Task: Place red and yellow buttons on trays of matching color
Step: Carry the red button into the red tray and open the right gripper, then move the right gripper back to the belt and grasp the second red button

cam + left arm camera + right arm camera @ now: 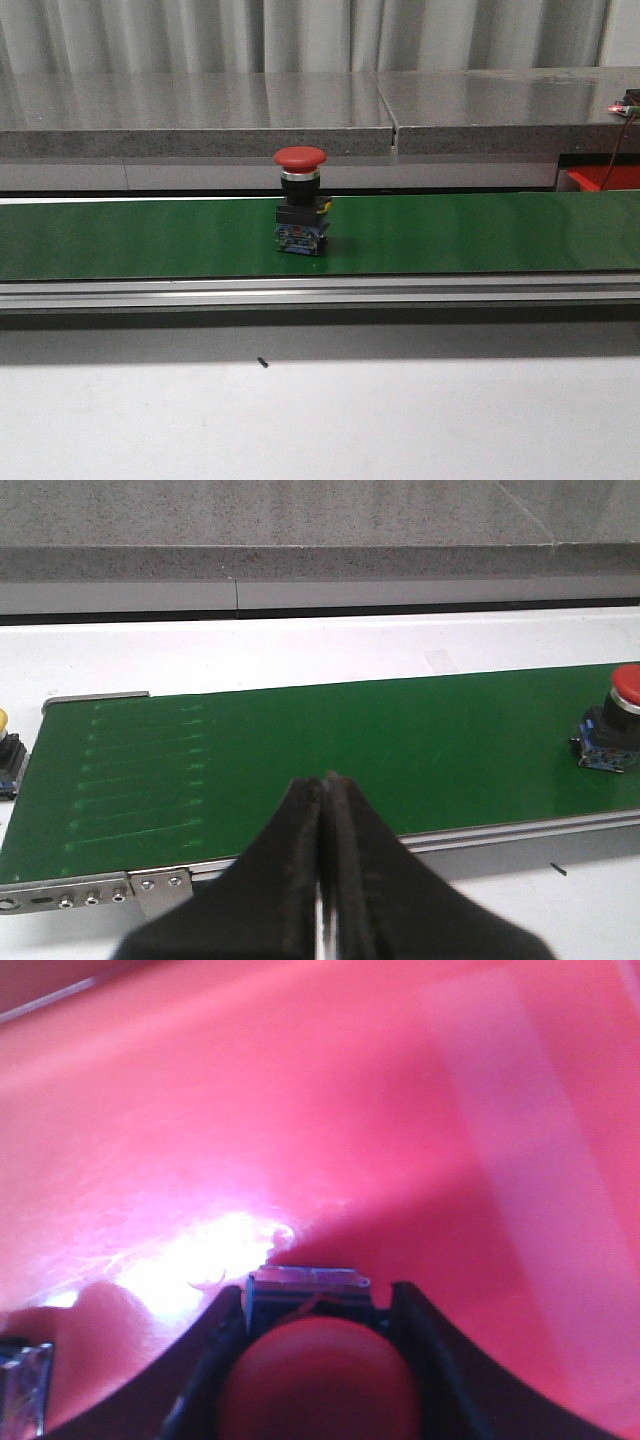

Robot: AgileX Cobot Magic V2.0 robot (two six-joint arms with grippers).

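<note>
- Red button (pixel 301 200) stands upright mid-belt on the green conveyor belt (pixel 150 238); red mushroom cap on top, black and blue body below.
- Left gripper (pixel 322 810) hovers over the belt's near edge, its fingers pressed together with nothing between them.
- Left wrist view: the same red button sits far down the belt; a yellow button (pixel 8 750) shows partly just past the belt's other end, on the white table (pixel 300 645).
- Right gripper (pixel 315 1305) is over the red tray (pixel 400 1110), fingers closed around a second red button (pixel 318 1375), cap toward the camera.
- Front view: a red tray corner shows at right, beyond the belt.
</note>
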